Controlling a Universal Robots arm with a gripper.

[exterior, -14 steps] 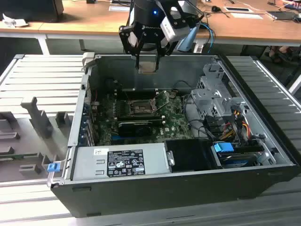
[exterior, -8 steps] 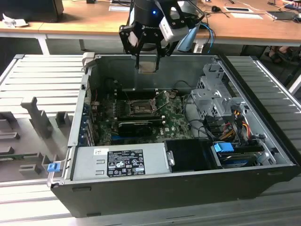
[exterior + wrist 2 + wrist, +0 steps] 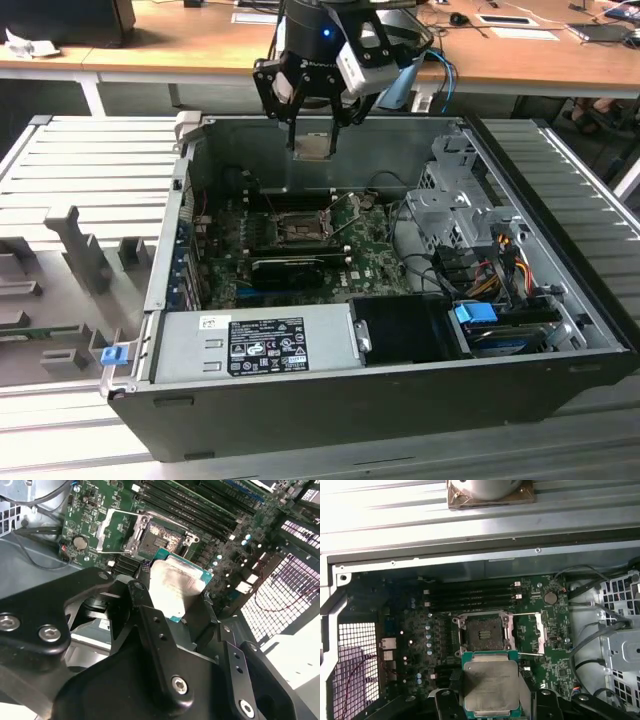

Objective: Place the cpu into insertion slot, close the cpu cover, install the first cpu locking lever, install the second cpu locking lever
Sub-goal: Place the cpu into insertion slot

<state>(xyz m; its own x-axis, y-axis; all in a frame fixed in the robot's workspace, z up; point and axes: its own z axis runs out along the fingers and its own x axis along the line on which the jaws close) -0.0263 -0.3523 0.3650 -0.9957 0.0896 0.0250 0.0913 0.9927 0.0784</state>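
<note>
While hanging over open case [image 3: 400, 400] | exterior view: black card [image 3: 295, 268] at 6 o'clock of insertion slot [image 3: 297, 228], cpu cover [image 3: 347, 215] tipped up at 3 o'clock | gripper [image 3: 316, 142]: pinching cpu [image 3: 317, 148], at 12 o'clock of slot, well apart

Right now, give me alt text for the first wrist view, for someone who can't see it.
The gripper holds the cpu flat between its jaws, clear of the empty insertion slot on the green motherboard below. The cpu cover is swung open beside the slot, inside an open computer case.
</note>
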